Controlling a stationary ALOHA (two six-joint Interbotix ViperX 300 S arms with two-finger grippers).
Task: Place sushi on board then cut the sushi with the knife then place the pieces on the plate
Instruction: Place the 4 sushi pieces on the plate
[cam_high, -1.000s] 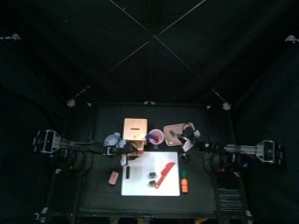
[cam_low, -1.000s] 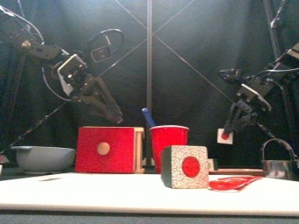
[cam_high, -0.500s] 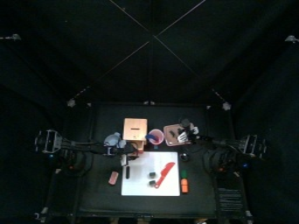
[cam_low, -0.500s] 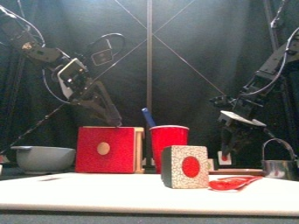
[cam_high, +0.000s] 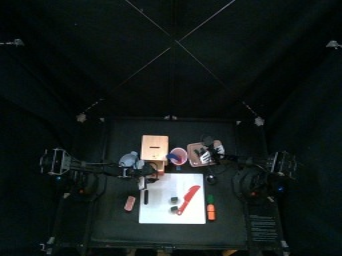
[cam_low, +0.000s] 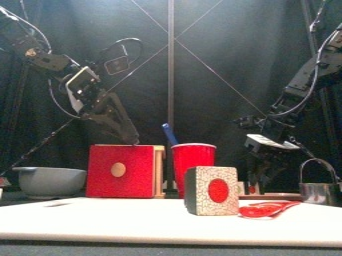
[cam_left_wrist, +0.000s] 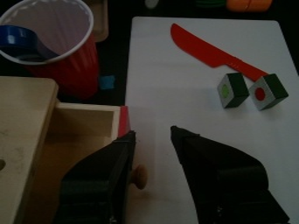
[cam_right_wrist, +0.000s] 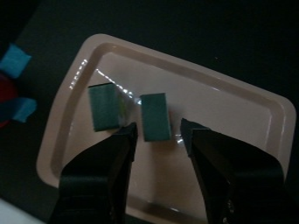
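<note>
Pink tray (cam_right_wrist: 233, 131) beneath right pincer (cam_right_wrist: 158, 130)

Top view: high overhead, distant, tilted rearward. Front view: table level, close. Left wrist view looks down on the white cutting board (cam_left_wrist: 176, 101) — shared with top; right wrist view, close over the pink tray (cam_right_wrist: 232, 122).

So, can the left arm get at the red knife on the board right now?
Probably yes. The left hand hangs open over the white board, and the red knife lies flat there, uncovered, with the nearest sushi piece right up against its handle.
</note>
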